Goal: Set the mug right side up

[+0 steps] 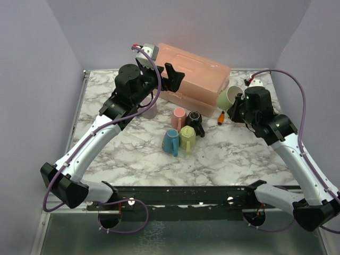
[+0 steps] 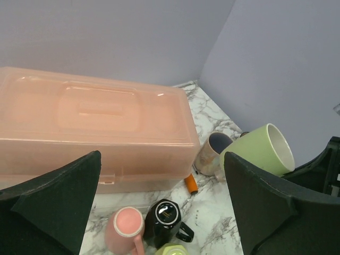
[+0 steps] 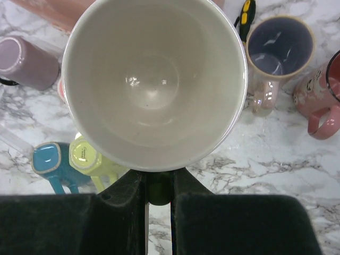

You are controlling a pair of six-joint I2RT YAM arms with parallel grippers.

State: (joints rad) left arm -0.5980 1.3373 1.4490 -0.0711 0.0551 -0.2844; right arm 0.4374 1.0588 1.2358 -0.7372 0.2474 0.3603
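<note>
The marble worktop (image 1: pixel 234 154) carries everything. The left arm (image 1: pixel 101 133) goes from the near left corner up toward the far edge. Its wrist is raised and its jaws are spread wide with nothing between them, pointing at the box. The right arm (image 1: pixel 289 143) goes from the near right corner toward the far right corner and bends at the elbow. Its jaws are clenched on a green part of the green mug (image 3: pixel 154 79), just below the rim. This mug is in the air near the far right corner, just beside the right end of the box. It is tilted on its side, the mouth faces sideways, and the inside is white and empty.

The pink box (image 1: pixel 194 71) lies along the far edge with its lid on; what is inside I cannot tell.

In the middle of the worktop four mugs stand close together, all bottom up: a pink mug (image 1: pixel 179 118), a black mug (image 1: pixel 194 122), a blue mug (image 1: pixel 171 141) and a yellow mug (image 1: pixel 187 137). Under the green mug a purple mug (image 3: pixel 279 48) stands upright and empty, and next to it stands a red mug (image 3: pixel 321 101), also upright. A small orange tool (image 1: pixel 221 118) lies near the right end of the box.
</note>
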